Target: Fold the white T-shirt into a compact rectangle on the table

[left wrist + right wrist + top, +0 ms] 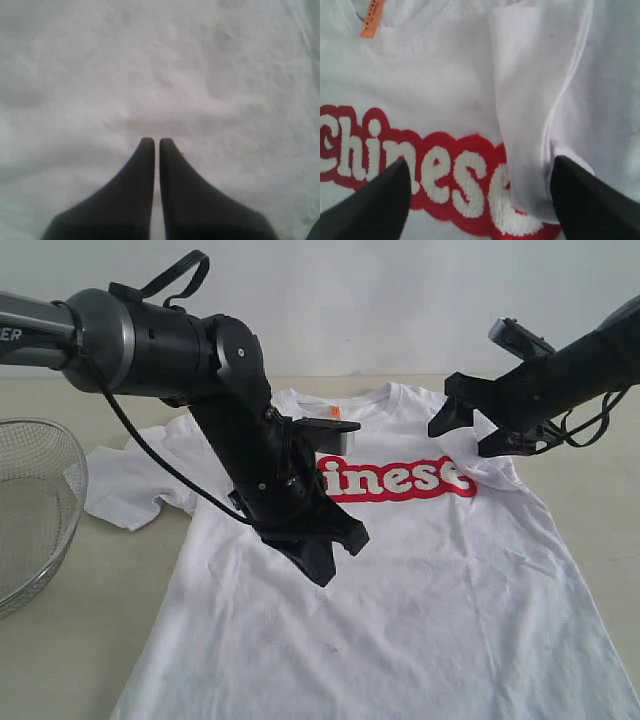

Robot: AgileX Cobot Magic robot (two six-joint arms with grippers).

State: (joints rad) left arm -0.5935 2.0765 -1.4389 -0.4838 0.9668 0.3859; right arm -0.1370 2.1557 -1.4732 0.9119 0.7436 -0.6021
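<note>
**White T-shirt (420, 580) spread face up, one sleeve folded in**

White T-shirt lies flat on the pale table (90, 640), chest side up, with its collar at the far edge of the exterior view and its hem running out of the near edge. The red "Chinese" print (400, 480) crosses the chest, and the orange neck tag (371, 19) sits inside the collar. The sleeve on the left of the exterior view (125, 490) is spread out on the tabletop. In the right wrist view the other sleeve (535, 100) is folded inward, and its edge covers the last letter of the print.

The left gripper (156, 142) points down at plain fabric below the print, its jaws pressed together with nothing between them; whether the tips touch the cloth cannot be told. The right gripper (462, 438) hangs over the folded sleeve and the end of the print, jaws wide apart and holding nothing.

A round wire-mesh basket (30, 530) stands on the table beside the spread sleeve, apart from it.
</note>
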